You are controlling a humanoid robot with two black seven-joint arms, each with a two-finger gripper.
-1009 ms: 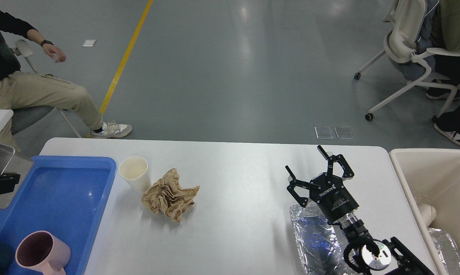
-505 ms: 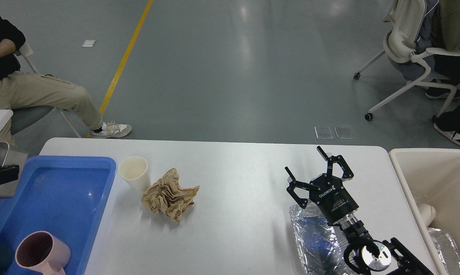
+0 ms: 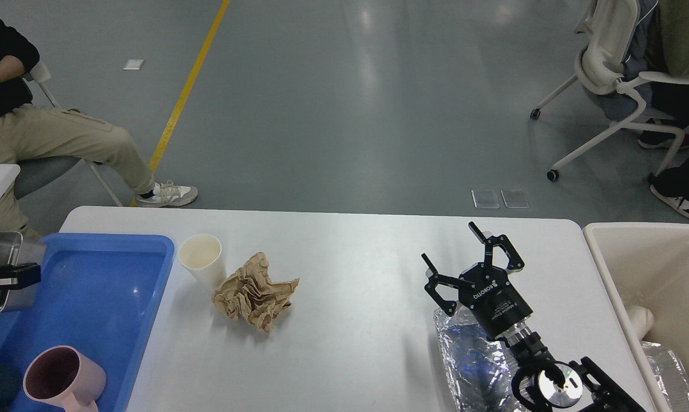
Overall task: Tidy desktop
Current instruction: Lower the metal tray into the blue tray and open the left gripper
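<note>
The white desktop [image 3: 356,252] carries a cream paper cup [image 3: 201,258] standing upright and a crumpled brown paper ball [image 3: 254,293] right beside it. A crinkled sheet of silver foil [image 3: 470,355] lies near the front right. My right gripper [image 3: 448,244] hovers open above the foil's far edge, fingers spread and empty. At the far left edge my left gripper [image 3: 4,276] is only partly in view, a black finger clamped across a shiny metal box [image 3: 1,252] held over the blue tray's left rim.
A blue tray [image 3: 98,286] sits on the left with a pink mug [image 3: 64,380] at its front. A cream bin [image 3: 653,269] on the right holds foil and a white object. People sit on chairs beyond the table.
The metal box in my left gripper has moved down. My right gripper has shifted slightly left. The seated person on the left pulled his arm in.
</note>
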